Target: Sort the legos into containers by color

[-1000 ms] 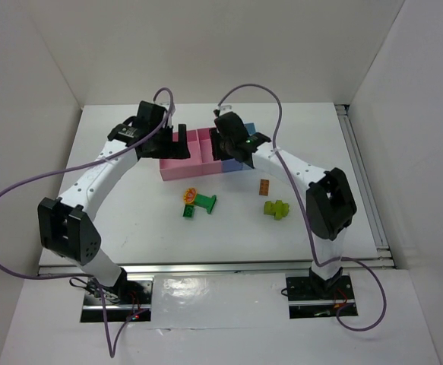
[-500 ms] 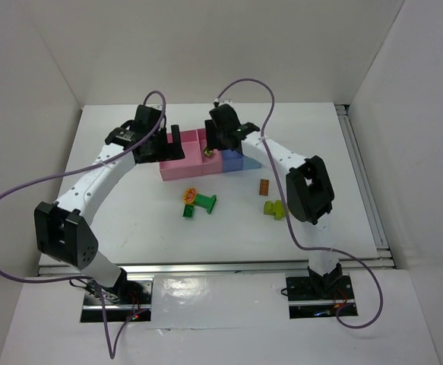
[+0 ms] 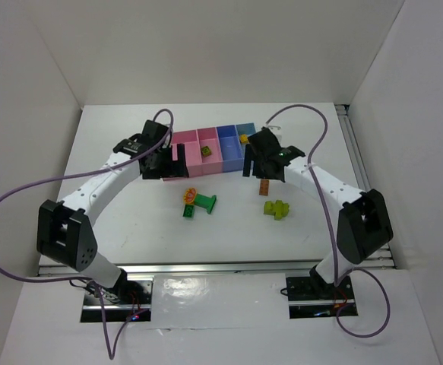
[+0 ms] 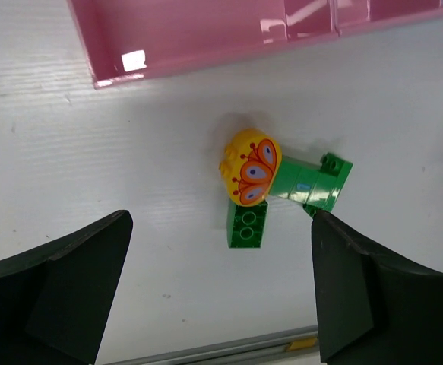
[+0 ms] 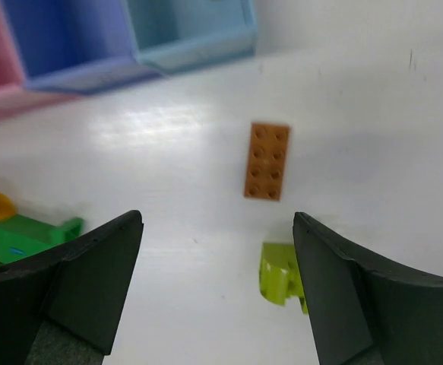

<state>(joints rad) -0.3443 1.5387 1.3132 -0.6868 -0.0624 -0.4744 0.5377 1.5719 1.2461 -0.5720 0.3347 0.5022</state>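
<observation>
As both arms lean over the worktop point(image 3: 229, 236), the overhead view gives the layout. The row of containers point(image 3: 206, 169) has four bins. One yellowish-green lego point(image 3: 205, 151) lies in its narrow pink bin and one yellow lego point(image 3: 244, 139) in its light blue end. On the near side of the row lie the orange-brown brick point(image 3: 264, 186), a lime green lump point(image 3: 276, 207) and a dark green cluster point(image 3: 202, 204). The left pincer point(image 3: 168, 163) hangs at the row's pink end. The right pincer point(image 3: 261, 163) is at its blue end, so it is the nearer to the orange-brown brick.

From the left wrist, the left pincer point(image 4: 217, 289) is spread and empty. Two dark green bricks point(image 4: 245, 224) and one yellow flower piece point(image 4: 251, 169) touch each other just clear of the row.

From the right wrist, the right pincer point(image 5: 215, 228) is released and holds nothing. The single orange-brown brick lies flat ahead of it, its long axis pointing toward the row, so I judge the jaws would close across its short width. Whether the lime green lump is one brick or two, I cannot tell.
</observation>
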